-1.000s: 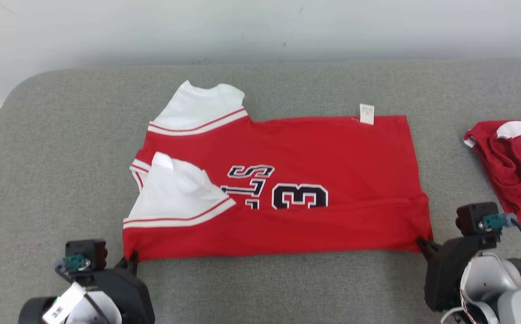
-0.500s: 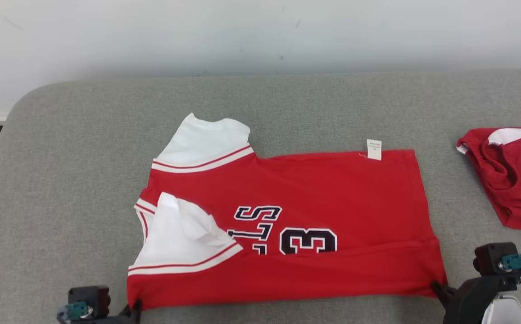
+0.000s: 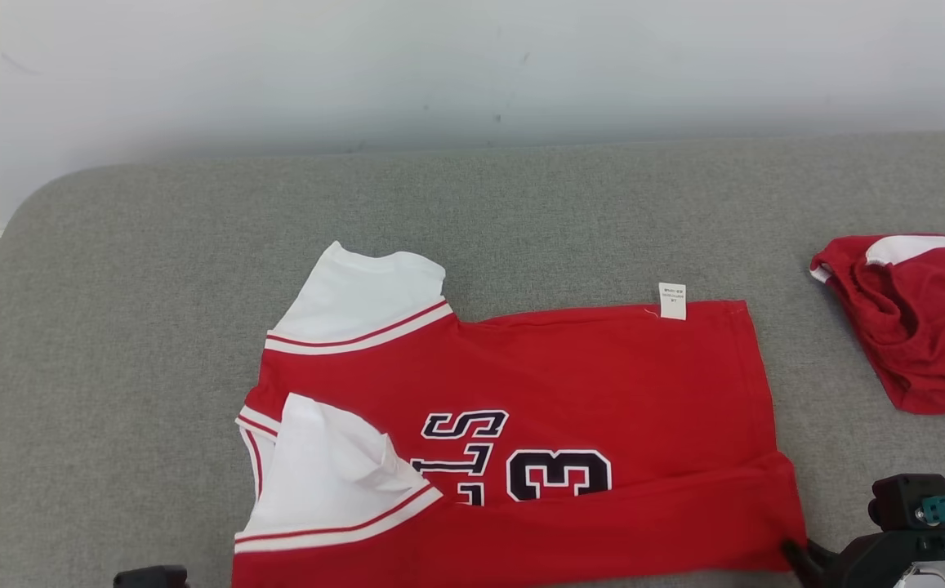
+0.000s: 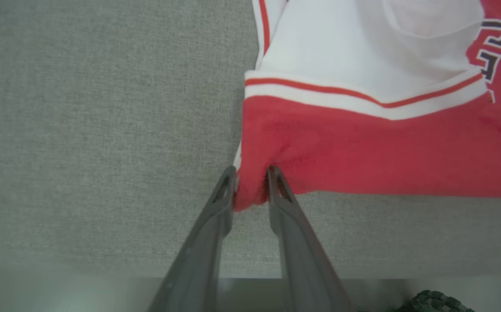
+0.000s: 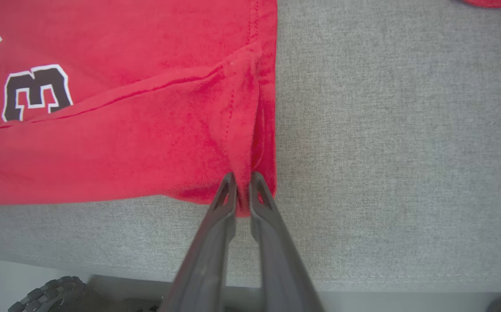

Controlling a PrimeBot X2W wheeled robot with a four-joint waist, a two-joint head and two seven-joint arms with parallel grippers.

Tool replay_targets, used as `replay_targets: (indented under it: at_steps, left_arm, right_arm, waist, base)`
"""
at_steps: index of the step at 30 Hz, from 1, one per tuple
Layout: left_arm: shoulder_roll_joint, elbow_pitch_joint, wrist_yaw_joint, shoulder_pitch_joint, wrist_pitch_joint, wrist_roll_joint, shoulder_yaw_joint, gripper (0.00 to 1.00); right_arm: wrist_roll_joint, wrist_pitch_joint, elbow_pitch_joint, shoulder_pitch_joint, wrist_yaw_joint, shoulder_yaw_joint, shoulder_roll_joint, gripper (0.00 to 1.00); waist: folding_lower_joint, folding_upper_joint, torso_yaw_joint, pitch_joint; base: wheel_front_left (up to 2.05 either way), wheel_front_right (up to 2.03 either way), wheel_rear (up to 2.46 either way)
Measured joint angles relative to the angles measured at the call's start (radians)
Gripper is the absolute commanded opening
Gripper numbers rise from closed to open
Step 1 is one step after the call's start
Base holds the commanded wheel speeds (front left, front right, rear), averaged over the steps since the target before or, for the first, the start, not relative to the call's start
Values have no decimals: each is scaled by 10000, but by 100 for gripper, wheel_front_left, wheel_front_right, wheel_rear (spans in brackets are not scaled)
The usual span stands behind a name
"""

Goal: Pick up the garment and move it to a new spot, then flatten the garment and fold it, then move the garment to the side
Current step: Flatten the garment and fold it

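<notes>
**A:** Grey cushion (image 3: 153, 327), near edge. What is at the left?

**B:** Your left gripper (image 4: 250, 171) straddles the near sleeve-end corner of the garment (image 3: 570, 384). Fingers parted, cloth between. Biting or only bracketing, cannot tell.

**A:** And the garment?

**B:** Flat, mid-cushion, near edge doubled over, white sleeves (image 3: 333, 482) at the left end. Your right gripper (image 5: 242, 174) pinches the near hem corner, fingers almost together. Spare red garment (image 3: 921, 327) lies well apart, far right.

**A:** Step?

**B:** Looks like a lengthwise fold being set down. Next you need both corners freed and a straight withdrawal, no dragging, before a crosswise fold.
</notes>
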Motion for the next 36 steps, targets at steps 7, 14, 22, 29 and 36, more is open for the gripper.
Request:
replay_targets:
  at_steps: [7, 14, 22, 29, 36]
  left_arm:
    - [-117, 73, -98, 94, -612, -194, 242, 100]
    - [-510, 272, -754, -139, -2038, -506, 788, 100]
    - [-1110, 892, -1402, -963, -3952, -508, 1210, 100]
    - [-1262, 1356, -2038, -1463, -5181, -61, 951, 100]
    - [-1296, 1544, -2307, -1862, -5697, 761, 871, 100]
  right_arm:
    - [368, -991, 658, -250, 0, 84, 2, 100]
    - [566, -2431, 1248, -596, -2, -69, -8, 100]
    - [779, -4573, 2222, -1228, -4, -199, -10, 100]
    - [675, -6291, 2635, -1543, -4, 489, -2, 100]
    - [-56, -7440, 2675, -1885, -4, 951, -2, 100]
  waist:
    - [1, 0, 34, -152]
    - [0, -1, 124, -487]
    - [0, -1, 167, -1008]
    - [0, 0, 64, -1308]
    - [1, 0, -59, -1354]
  base:
    - [0, 0, 0]
    - [0, 0, 0]
    - [0, 0, 0]
    - [0, 0, 0]
    - [0, 0, 0]
